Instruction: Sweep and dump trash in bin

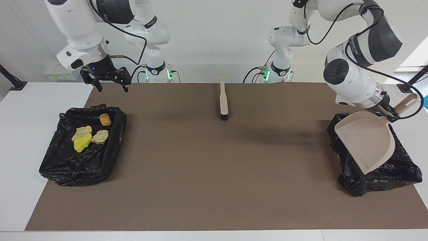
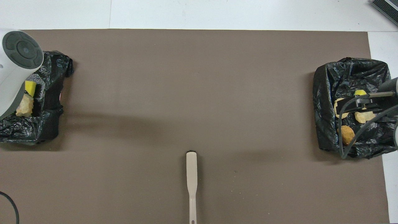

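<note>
In the black-bag-lined bin (image 1: 82, 144) toward the right arm's end of the table lie three tan foam lumps (image 1: 100, 136) and a yellow sponge piece (image 1: 81, 144). The other bin (image 1: 384, 170), at the left arm's end, shows a yellow piece (image 2: 30, 88) and a tan lump (image 2: 25, 105) in the overhead view. Over it the left gripper (image 1: 388, 112) is clamped on the handle of the beige dustpan (image 1: 366, 140), handle toward one o'clock in the facing view. The right gripper (image 1: 110, 87) hangs wide open, holding nothing, at twelve o'clock above its bin in that view. The brush (image 1: 223, 98) lies midway along the mat's edge by the arm bases.
</note>
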Robot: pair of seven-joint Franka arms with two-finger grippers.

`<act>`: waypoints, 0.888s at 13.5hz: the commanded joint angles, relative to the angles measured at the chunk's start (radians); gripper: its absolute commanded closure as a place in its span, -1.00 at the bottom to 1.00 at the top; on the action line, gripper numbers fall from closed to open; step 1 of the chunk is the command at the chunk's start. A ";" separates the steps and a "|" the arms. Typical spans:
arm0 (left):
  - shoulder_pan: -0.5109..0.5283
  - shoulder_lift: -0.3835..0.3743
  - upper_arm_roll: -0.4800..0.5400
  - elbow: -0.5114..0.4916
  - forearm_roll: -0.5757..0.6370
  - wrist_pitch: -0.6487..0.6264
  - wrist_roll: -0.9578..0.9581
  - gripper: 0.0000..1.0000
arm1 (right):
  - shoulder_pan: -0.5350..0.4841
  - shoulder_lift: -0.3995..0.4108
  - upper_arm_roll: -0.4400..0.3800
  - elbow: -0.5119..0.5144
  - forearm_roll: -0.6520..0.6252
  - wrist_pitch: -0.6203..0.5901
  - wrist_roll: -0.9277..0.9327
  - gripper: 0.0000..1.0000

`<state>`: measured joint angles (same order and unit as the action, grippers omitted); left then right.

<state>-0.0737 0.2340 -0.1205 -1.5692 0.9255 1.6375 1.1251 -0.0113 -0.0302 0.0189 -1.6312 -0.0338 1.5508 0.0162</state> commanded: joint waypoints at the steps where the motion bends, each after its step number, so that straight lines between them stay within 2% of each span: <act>1: -0.095 0.041 0.015 0.046 -0.146 -0.076 -0.126 1.00 | -0.007 -0.028 0.012 -0.030 0.005 -0.002 0.022 -1.00; 5: -0.138 0.065 0.013 0.046 -0.435 -0.078 -0.435 1.00 | -0.007 -0.028 0.012 -0.030 0.005 -0.001 0.018 -1.00; 7: -0.179 0.079 0.013 0.038 -0.574 -0.015 -0.644 1.00 | -0.007 -0.028 0.012 -0.030 0.006 -0.001 0.018 -1.00; 8: -0.229 0.097 0.013 0.032 -0.605 0.019 -0.754 1.00 | -0.007 -0.028 0.012 -0.030 0.005 0.000 0.016 -1.00; 11: -0.288 0.129 0.015 0.032 -0.762 0.108 -1.057 1.00 | -0.006 -0.027 0.016 -0.026 0.005 0.000 0.008 -1.00; 12: -0.299 0.142 0.013 0.034 -0.781 0.140 -1.138 1.00 | -0.006 -0.025 0.019 -0.024 0.005 0.000 0.007 -1.00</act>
<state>-0.3402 0.3525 -0.1252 -1.5608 0.2031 1.7268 0.1317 -0.0099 -0.0317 0.0252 -1.6332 -0.0335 1.5508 0.0176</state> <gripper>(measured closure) 0.674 0.000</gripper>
